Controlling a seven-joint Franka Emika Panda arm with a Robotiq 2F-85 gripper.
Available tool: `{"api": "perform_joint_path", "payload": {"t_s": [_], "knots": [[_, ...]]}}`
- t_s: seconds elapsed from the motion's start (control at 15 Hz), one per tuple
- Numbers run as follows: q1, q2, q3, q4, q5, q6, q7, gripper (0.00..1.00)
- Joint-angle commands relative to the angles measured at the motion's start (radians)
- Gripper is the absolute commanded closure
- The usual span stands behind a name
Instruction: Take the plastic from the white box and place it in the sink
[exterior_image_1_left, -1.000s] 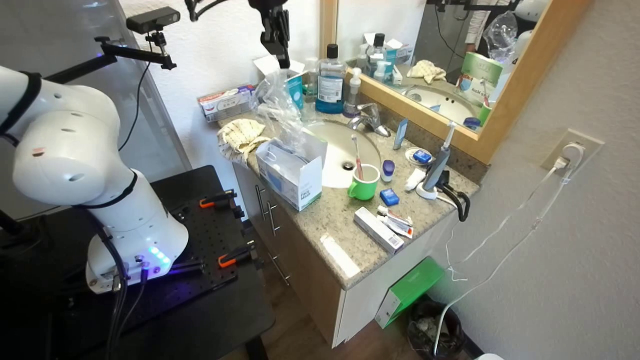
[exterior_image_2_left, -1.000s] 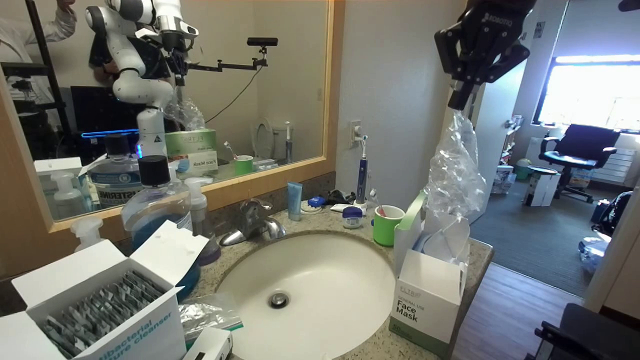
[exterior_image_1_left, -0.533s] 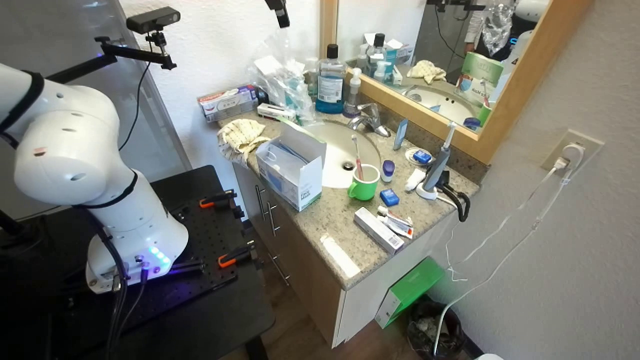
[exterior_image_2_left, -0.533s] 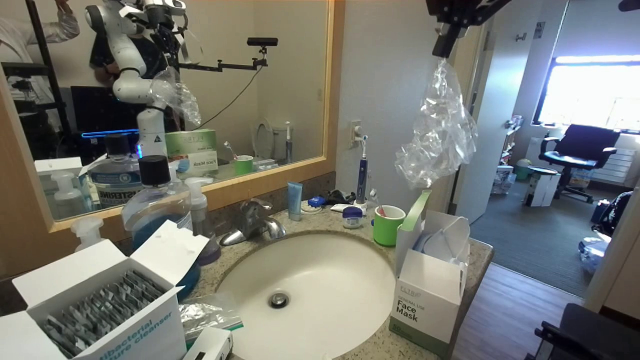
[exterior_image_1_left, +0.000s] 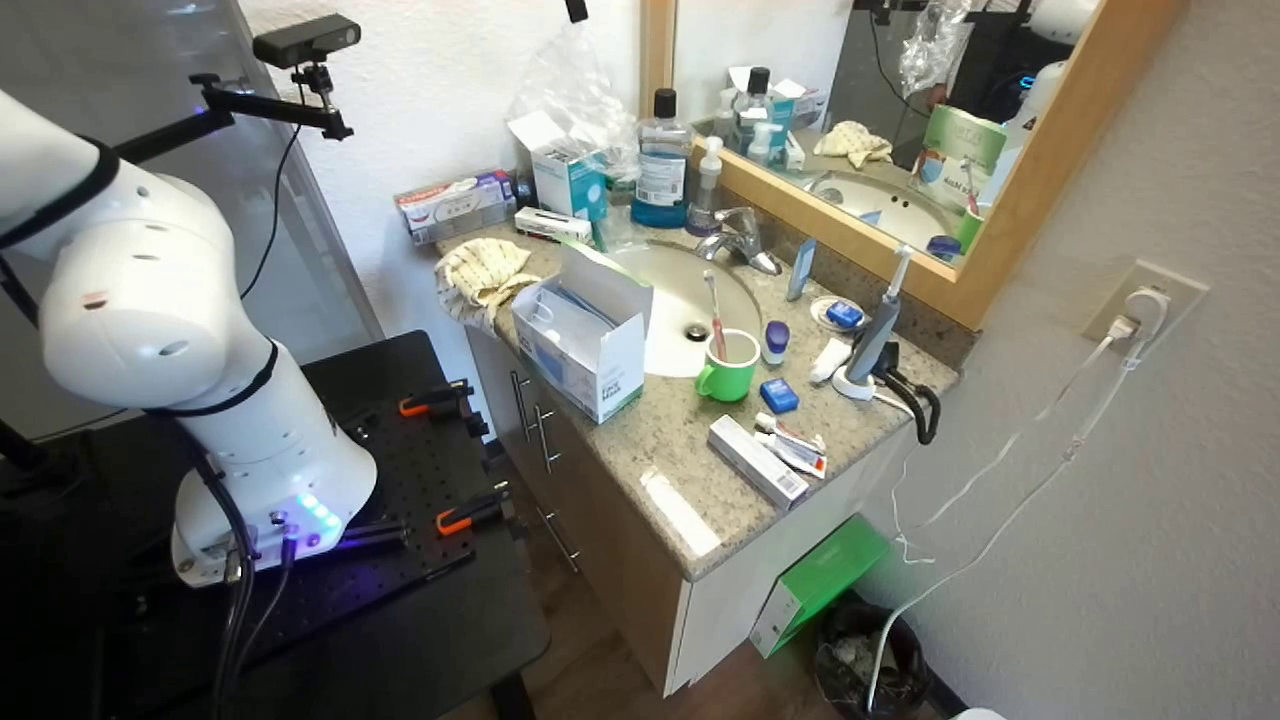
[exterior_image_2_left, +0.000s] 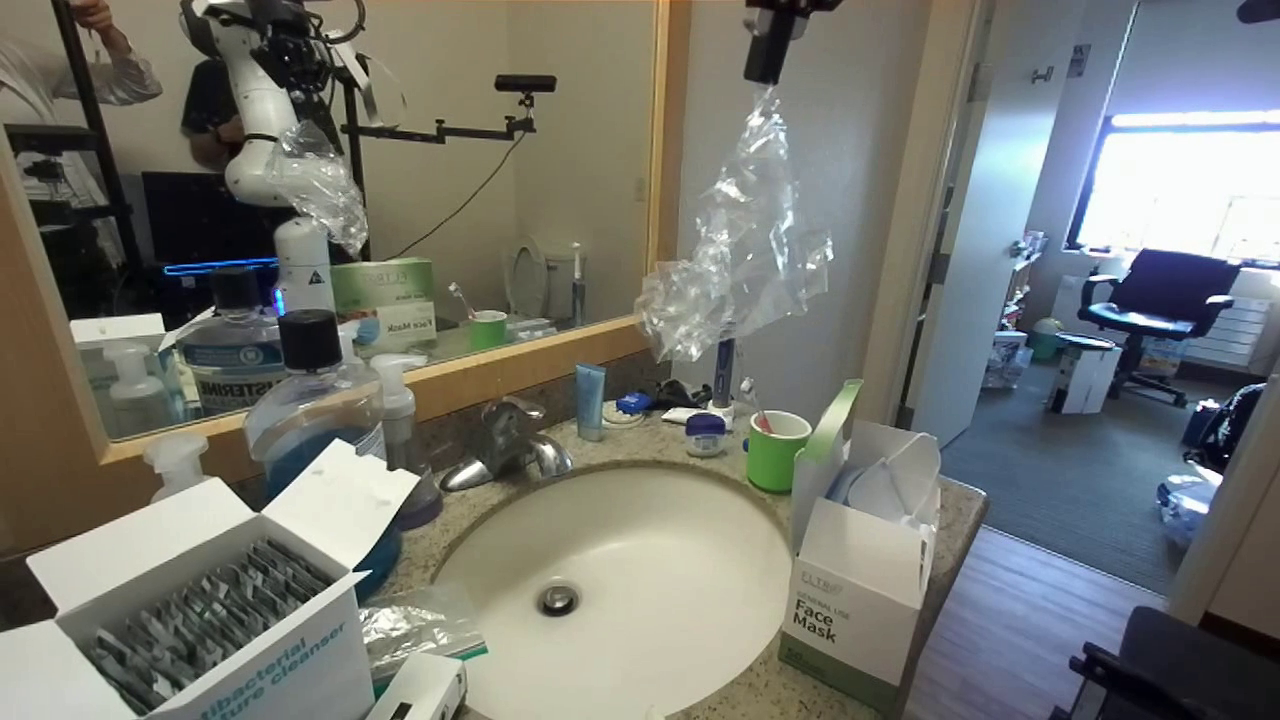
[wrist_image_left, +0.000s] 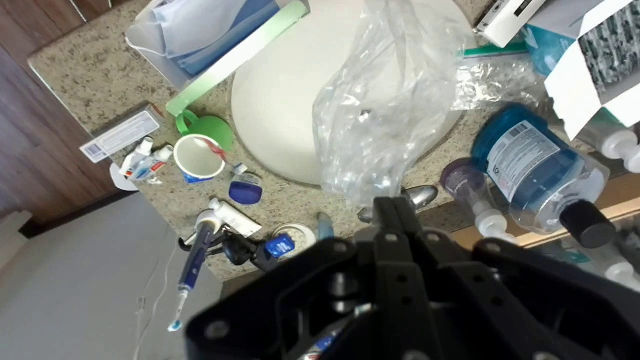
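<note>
The clear crumpled plastic (exterior_image_2_left: 745, 235) hangs from my gripper (exterior_image_2_left: 766, 78) in the air, clear of the box. It also shows in another exterior view (exterior_image_1_left: 580, 90), with only a fingertip (exterior_image_1_left: 576, 10) visible above it. In the wrist view, the shut fingertips (wrist_image_left: 393, 204) pinch its end, and the plastic (wrist_image_left: 372, 135) overlaps the sink (wrist_image_left: 280, 100). The white face mask box (exterior_image_2_left: 850, 610) stands open on the counter beside the sink (exterior_image_2_left: 640, 530), with masks inside. The box shows too in an exterior view (exterior_image_1_left: 615, 365). The upper gripper is out of frame in both exterior views.
The faucet (exterior_image_2_left: 510, 445) is at the sink's mirror side. A green cup (exterior_image_2_left: 778, 460) with a toothbrush stands near the mask box. A blue mouthwash bottle (exterior_image_1_left: 660, 165), pump bottle (exterior_image_1_left: 706, 190) and open cleanser box (exterior_image_2_left: 250, 640) stand around the sink. The mirror (exterior_image_2_left: 560, 180) is behind.
The gripper has risen and moved from above the mask box toward the mirror and sink. The plastic has come fully out of the box and swings below the fingers. The box has stayed in place.
</note>
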Motion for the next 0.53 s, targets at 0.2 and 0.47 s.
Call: {"api": "perform_joint_path", "payload": {"t_s": [0.2, 0.47], "knots": [[0.084, 0.192, 0.005, 0.103, -0.069, -0.024, -0.043, 1.00], [0.125, 0.244, 0.002, 0.067, -0.105, 0.000, -0.037, 1.00]]}}
